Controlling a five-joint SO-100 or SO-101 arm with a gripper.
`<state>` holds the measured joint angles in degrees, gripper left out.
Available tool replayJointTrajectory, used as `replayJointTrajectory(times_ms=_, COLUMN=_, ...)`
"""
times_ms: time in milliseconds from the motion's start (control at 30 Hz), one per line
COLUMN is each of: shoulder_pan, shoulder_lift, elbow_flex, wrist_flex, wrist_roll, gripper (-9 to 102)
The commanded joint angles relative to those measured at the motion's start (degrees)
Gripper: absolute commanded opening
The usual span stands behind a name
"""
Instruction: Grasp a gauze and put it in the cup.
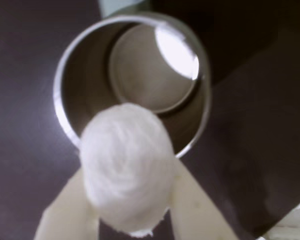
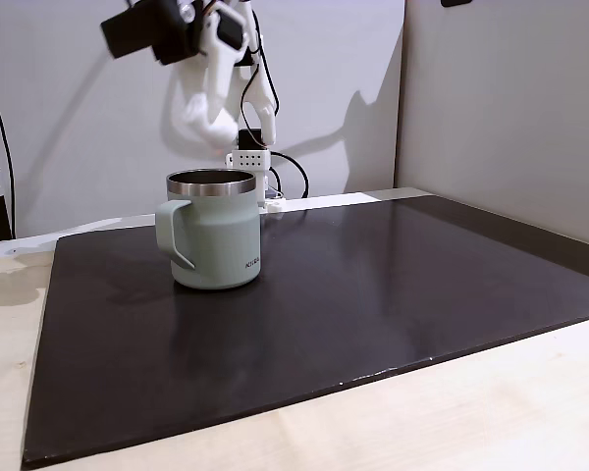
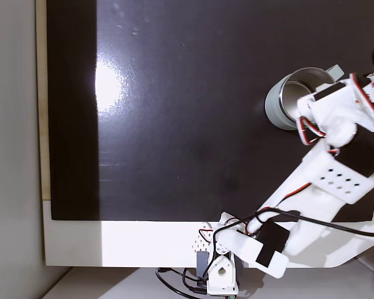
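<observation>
In the wrist view the gauze, a small white fuzzy roll, sits pinched between my two pale fingers, so my gripper is shut on it. Right behind it opens the cup, steel-lined and bare inside, and the roll overlaps the rim's near edge. A fixed view from the side shows the sage-green cup upright on the dark mat, handle to the left, with the arm above and behind it. From above, my gripper hangs over the cup at its rim.
The black mat covers most of the light wooden table. The arm's base and cables stand at the mat's back edge. A wall rises at the side.
</observation>
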<state>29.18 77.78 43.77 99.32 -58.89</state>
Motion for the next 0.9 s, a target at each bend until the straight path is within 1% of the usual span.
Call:
replayJointTrajectory(times_ms=0, shoulder_pan=1.4, shoulder_lift=1.2, elbow_flex=0.9, wrist_flex=-0.1, wrist_roll=-1.2, gripper=0)
replayJointTrajectory(times_ms=300, shoulder_pan=1.9, shoulder_lift=1.2, elbow_flex=2.5, wrist_flex=-1.0, wrist_roll=-1.1, gripper=1)
replayJointTrajectory(times_ms=333, shoulder_pan=1.8, shoulder_lift=1.2, elbow_flex=2.5, wrist_flex=-1.0, wrist_roll=-1.1, gripper=3)
replayJointTrajectory(times_ms=500, shoulder_pan=1.3, shoulder_lift=1.2, elbow_flex=3.8, wrist_flex=0.4, wrist_roll=-2.5, gripper=25)
replayJointTrajectory(times_ms=567, shoulder_pan=1.3, shoulder_lift=1.7, elbow_flex=5.0, wrist_flex=0.4, wrist_roll=-2.9, gripper=31)
replayJointTrajectory(times_ms=667, shoulder_pan=1.3, shoulder_lift=1.9, elbow_flex=5.7, wrist_flex=0.4, wrist_roll=-3.0, gripper=34)
replayJointTrajectory(times_ms=867, shoulder_pan=1.2, shoulder_lift=2.1, elbow_flex=5.6, wrist_flex=0.4, wrist_roll=-3.1, gripper=34)
